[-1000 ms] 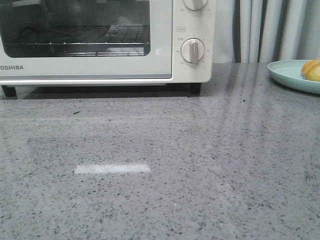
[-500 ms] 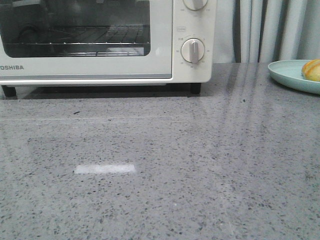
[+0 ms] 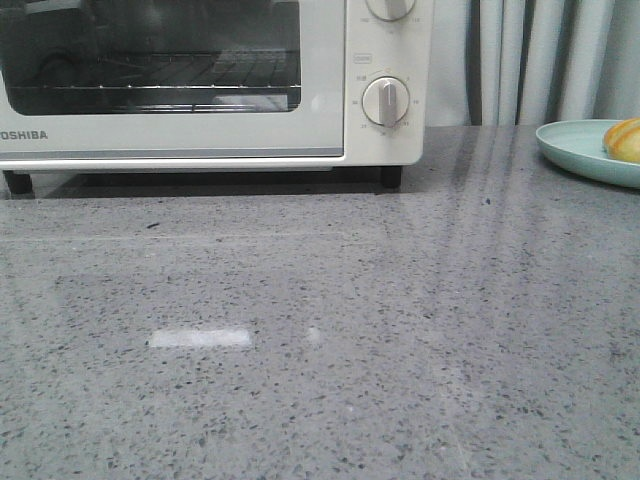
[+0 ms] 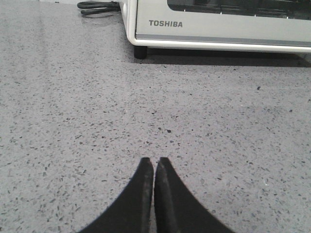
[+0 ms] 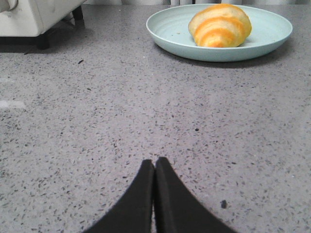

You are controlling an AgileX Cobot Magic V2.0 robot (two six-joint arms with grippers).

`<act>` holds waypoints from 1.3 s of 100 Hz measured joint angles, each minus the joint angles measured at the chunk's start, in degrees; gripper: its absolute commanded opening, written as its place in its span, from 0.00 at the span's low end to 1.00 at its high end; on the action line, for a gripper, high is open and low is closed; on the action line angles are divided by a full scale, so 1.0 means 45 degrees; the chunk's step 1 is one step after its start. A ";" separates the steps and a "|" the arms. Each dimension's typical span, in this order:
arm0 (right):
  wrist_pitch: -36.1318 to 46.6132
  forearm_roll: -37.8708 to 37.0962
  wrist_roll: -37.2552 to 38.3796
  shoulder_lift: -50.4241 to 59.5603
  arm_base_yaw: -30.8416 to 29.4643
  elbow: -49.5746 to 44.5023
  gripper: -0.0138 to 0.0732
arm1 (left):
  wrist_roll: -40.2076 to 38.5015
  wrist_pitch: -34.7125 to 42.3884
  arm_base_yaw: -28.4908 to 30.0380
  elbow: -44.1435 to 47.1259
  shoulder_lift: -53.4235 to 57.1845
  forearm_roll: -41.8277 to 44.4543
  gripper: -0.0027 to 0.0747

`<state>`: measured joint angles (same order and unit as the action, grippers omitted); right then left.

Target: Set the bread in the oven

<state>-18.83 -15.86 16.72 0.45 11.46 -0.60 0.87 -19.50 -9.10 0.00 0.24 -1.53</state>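
The cream-white Toshiba oven [image 3: 200, 90] stands at the back left of the grey counter with its glass door closed; its front corner shows in the left wrist view [image 4: 218, 24]. The bread [image 5: 220, 25], a golden roll with pale stripes, lies on a pale blue plate [image 5: 165, 26] at the back right; only its edge [image 3: 625, 140] shows in the front view. My left gripper [image 4: 154, 161] is shut and empty above bare counter in front of the oven. My right gripper [image 5: 155, 161] is shut and empty, well short of the plate. Neither gripper shows in the front view.
A black cord [image 4: 97, 7] lies on the counter beside the oven's far corner. Grey curtains [image 3: 540, 60] hang behind the counter at the back right. The plate [image 3: 585, 150] sits to the right of the oven.
A bright reflected strip on the counter in the front view has grown shorter. The oven, plate and bread have not moved.
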 measured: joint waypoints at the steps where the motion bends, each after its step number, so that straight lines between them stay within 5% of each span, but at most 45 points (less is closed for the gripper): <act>1: 0.0000 0.0000 0.0000 0.0000 0.0000 0.0000 0.10 | 0.0000 0.0000 0.0000 0.0000 0.0000 -0.0002 0.01; 28: 0.1069 -0.0269 0.0000 0.0000 0.0000 0.0000 0.10 | 0.0000 0.0338 0.0000 -0.0004 0.0000 -0.0163 0.01; 46: 0.3853 -0.0010 0.0000 0.0000 0.0000 0.0000 0.10 | 0.0000 0.2745 0.0000 -0.0004 0.0000 -0.2981 0.01; 70: 0.4086 0.2233 0.0000 0.0000 0.0000 0.0000 0.10 | 0.0000 0.5379 0.0000 -0.0004 0.0000 -0.6324 0.01; 82: 0.4379 0.3524 0.0022 0.0000 0.0000 0.0062 0.10 | -0.0023 0.4610 0.0000 -0.0305 0.0000 -0.6644 0.01; 105: 0.3410 0.3619 0.0022 -0.0372 0.0000 0.2080 0.10 | 0.0109 0.1524 0.0000 -0.3765 -0.1726 -0.4057 0.01; 130: 0.3007 0.3397 0.0022 -0.2711 0.0000 0.4047 0.10 | 0.3280 0.0990 -0.0917 -0.7605 -0.6323 -0.3580 0.01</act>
<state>-5.30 -0.57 16.82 -11.74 11.46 17.61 15.64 -15.05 -13.22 -34.22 -28.21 -17.64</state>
